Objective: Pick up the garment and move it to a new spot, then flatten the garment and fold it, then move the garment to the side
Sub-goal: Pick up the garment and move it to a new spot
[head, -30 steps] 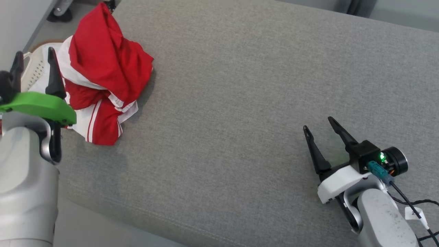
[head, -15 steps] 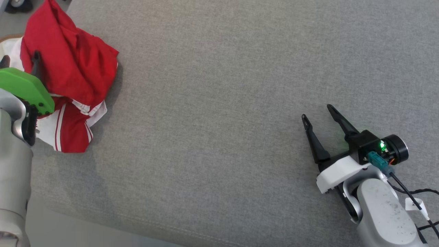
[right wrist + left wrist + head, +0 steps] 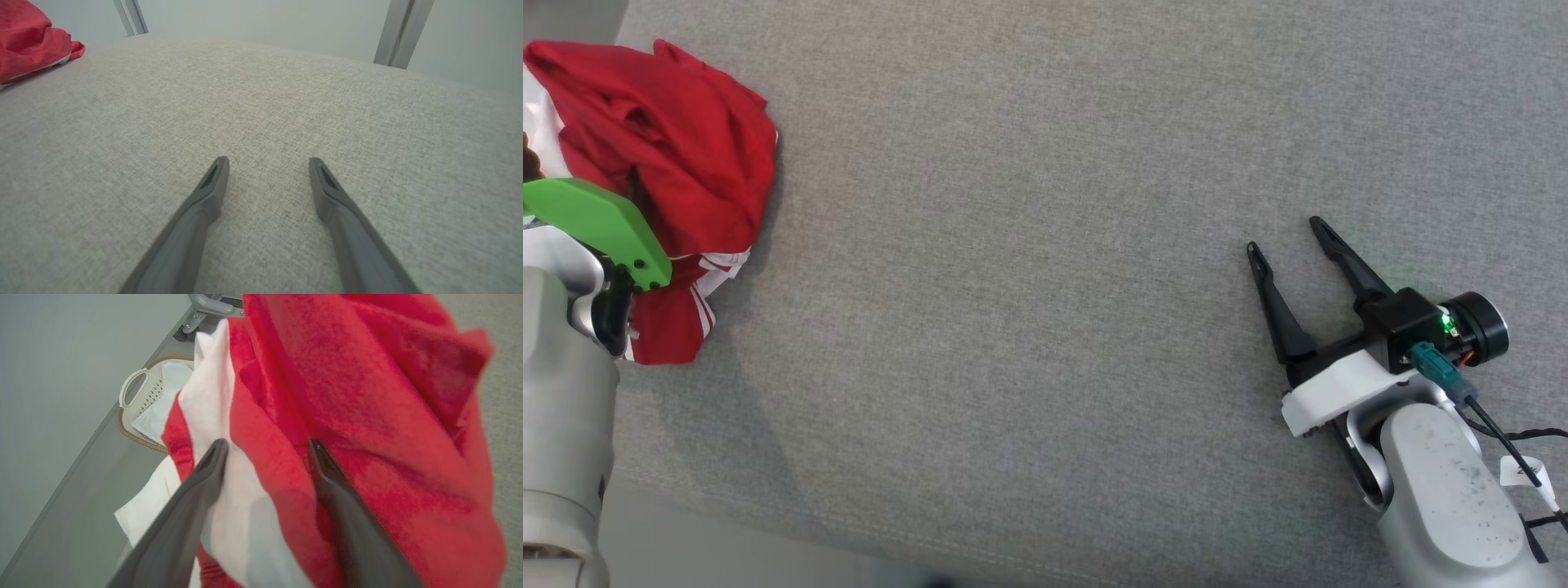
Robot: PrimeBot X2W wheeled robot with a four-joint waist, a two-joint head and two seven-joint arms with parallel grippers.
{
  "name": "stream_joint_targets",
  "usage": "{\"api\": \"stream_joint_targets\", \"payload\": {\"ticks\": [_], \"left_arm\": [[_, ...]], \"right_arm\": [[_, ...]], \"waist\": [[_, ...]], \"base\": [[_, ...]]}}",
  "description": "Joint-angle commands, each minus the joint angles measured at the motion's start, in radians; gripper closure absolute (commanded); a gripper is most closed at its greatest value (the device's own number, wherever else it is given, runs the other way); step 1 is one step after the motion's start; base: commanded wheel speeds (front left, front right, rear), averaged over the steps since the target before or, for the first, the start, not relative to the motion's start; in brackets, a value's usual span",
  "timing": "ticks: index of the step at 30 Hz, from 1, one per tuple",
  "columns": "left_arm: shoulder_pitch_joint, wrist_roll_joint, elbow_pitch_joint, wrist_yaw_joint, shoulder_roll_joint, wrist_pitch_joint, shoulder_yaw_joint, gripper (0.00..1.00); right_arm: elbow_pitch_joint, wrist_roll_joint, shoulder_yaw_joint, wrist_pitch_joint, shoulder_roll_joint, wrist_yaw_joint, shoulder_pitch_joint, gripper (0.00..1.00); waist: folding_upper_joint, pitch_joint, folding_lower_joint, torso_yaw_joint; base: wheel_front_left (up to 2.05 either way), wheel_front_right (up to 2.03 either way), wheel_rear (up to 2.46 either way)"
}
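The garment (image 3: 686, 147), red with white panels and stripes, lies crumpled in a heap at the left edge of the grey upholstered surface (image 3: 1045, 245), partly hanging over that edge. In the left wrist view the left gripper (image 3: 267, 447) has its two dark fingers spread apart and pushed into the heap: one finger lies against a white panel, the other against red cloth, with a red fold between them that they have not clamped. In the head view the arm's green wrist plate (image 3: 596, 229) overlaps the near side of the heap. Beyond the cloth a pale basket (image 3: 139, 388) with a handle stands on the floor. The right gripper (image 3: 1284, 235) is well apart from the garment at the right side of the surface, its fingers also spread and holding nothing, low over bare fabric.
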Motion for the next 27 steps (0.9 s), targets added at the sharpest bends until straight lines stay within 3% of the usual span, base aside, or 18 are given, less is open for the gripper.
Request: {"api": "stream_joint_targets", "payload": {"ticks": [1,2,3,14,21,27], "left_arm": [[-0.006,-0.007,0.007,-0.003,-0.002,-0.006,-0.006,0.58],[-0.007,-0.006,0.007,-0.003,-0.001,-0.013,-0.013,0.98],[-0.008,-0.001,0.006,-0.003,0.000,-0.024,-0.018,1.00],[-0.085,0.066,-0.033,0.029,0.027,-0.255,-0.065,1.00],[-0.121,0.105,-0.133,0.016,0.021,-0.291,-0.095,1.00],[-0.091,0.132,-0.311,0.007,-0.012,-0.291,-0.105,1.00]], "right_arm": [[0.008,-0.010,-0.007,-0.002,-0.008,-0.001,-0.006,0.00],[0.009,-0.010,-0.007,-0.001,-0.008,-0.001,-0.006,0.00],[0.008,-0.010,-0.008,-0.001,-0.009,-0.001,-0.006,0.00],[-0.002,-0.005,-0.030,-0.001,0.011,-0.001,0.029,0.00],[0.001,0.009,-0.040,-0.001,0.035,-0.001,0.057,0.00],[0.003,0.028,-0.044,-0.001,0.048,-0.001,0.091,0.00]], "waist": [[0.0000,0.006,0.0000,0.000],[0.0000,0.006,0.0000,0.000],[0.0000,0.006,0.0000,0.000],[0.0000,-0.061,0.0000,0.002],[0.0000,-0.131,0.0000,-0.026],[0.0000,-0.197,0.0000,-0.090]], "base": [[0.00,0.00,0.00],[0.00,0.00,0.00],[0.00,0.00,0.00],[0.00,0.00,0.00],[0.00,0.00,0.00],[0.00,0.00,0.00]]}}
